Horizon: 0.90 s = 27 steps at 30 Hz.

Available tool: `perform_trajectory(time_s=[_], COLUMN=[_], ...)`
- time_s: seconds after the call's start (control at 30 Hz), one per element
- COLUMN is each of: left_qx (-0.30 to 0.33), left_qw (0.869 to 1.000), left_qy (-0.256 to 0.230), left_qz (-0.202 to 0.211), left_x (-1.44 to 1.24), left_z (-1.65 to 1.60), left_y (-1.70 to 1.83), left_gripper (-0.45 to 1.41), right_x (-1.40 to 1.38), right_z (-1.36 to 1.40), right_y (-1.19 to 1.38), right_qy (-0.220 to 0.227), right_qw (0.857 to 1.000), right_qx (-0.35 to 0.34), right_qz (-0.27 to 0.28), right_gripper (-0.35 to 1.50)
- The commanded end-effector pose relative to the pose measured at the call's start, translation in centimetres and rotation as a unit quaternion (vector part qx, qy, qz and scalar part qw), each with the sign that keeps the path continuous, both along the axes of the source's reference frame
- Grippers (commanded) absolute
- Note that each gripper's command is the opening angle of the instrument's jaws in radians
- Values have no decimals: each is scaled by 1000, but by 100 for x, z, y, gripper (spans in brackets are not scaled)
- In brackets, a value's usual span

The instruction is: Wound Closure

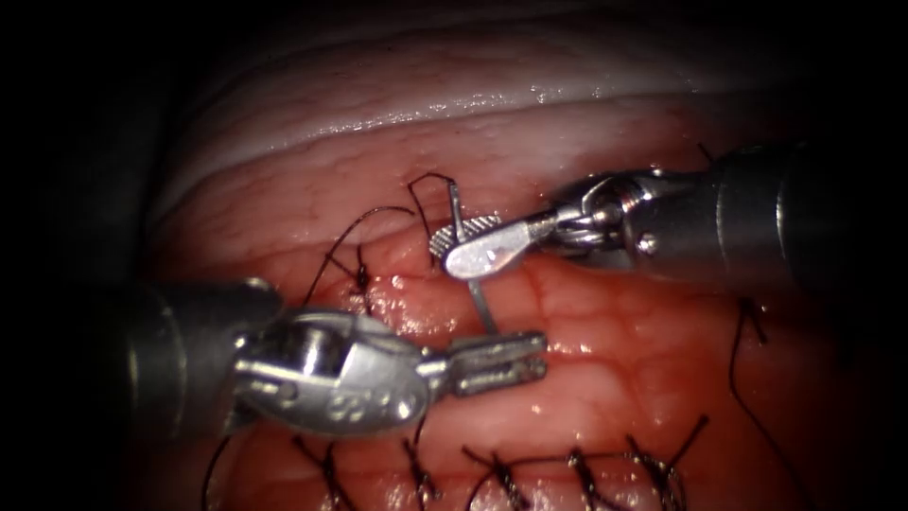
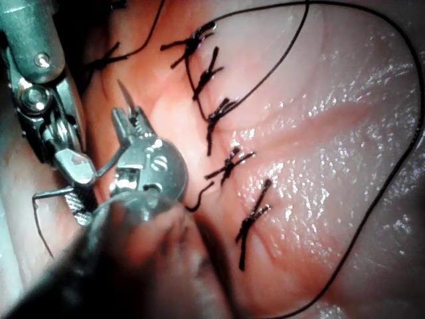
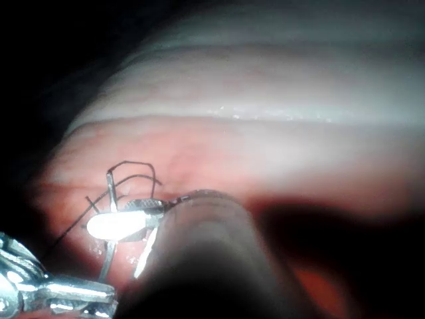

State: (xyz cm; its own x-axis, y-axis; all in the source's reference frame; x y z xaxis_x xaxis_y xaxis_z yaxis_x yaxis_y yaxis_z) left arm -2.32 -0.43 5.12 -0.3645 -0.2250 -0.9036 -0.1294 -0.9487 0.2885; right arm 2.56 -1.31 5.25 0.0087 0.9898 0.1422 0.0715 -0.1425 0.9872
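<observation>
Nearest us, along the lower edge of the endoscope view, we see a row of dark knotted stitches (image 1: 501,473) already closing one cut in the glistening pink-red pork tissue (image 1: 624,369). Just above them the left arm's steel needle driver (image 1: 498,362) comes in from the left, its ridged jaws nearly together and level; whether they pinch the needle's lower end we cannot tell, though that end lies right at their upper edge. The thin curved steel needle (image 1: 470,270) rises from there toward the far side (it looks free of the tissue along the stretch we can see). The right arm's bright steel needle driver (image 1: 468,248) reaches in from the right and has its jaws parted around the needle on its upper part, below the tail end. From that tail the fine black suture thread (image 1: 378,216) loops over and arcs left to a small knot (image 1: 361,276) at the upper wound. In the left wrist view the thread (image 2: 372,219) sweeps wide round the finished stitches (image 2: 229,163). Farthest lies a pale, whitish fatty ridge (image 1: 454,90).
</observation>
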Motion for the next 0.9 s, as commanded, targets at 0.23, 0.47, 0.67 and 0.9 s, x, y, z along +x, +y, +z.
perform_trajectory(time_s=[0.23,0.47,0.67,0.9], left_qx=[0,0,-1,5], left_qw=[1000,1000,1000,1000], left_qy=[4,4,7,3], left_qz=[4,4,7,7], left_x=[-9,-9,-10,-8], left_z=[5,5,4,-1], left_y=[2,3,4,8], left_gripper=[-45,-45,-45,78], right_x=[12,12,12,12], right_z=[1,0,0,2], right_y=[-6,-7,-6,0], right_qy=[5,3,-4,-15], right_qw=[1000,1000,1000,998], right_qx=[1,4,4,-59], right_qz=[-3,-7,-15,-1], right_gripper=[104,83,-35,-35])
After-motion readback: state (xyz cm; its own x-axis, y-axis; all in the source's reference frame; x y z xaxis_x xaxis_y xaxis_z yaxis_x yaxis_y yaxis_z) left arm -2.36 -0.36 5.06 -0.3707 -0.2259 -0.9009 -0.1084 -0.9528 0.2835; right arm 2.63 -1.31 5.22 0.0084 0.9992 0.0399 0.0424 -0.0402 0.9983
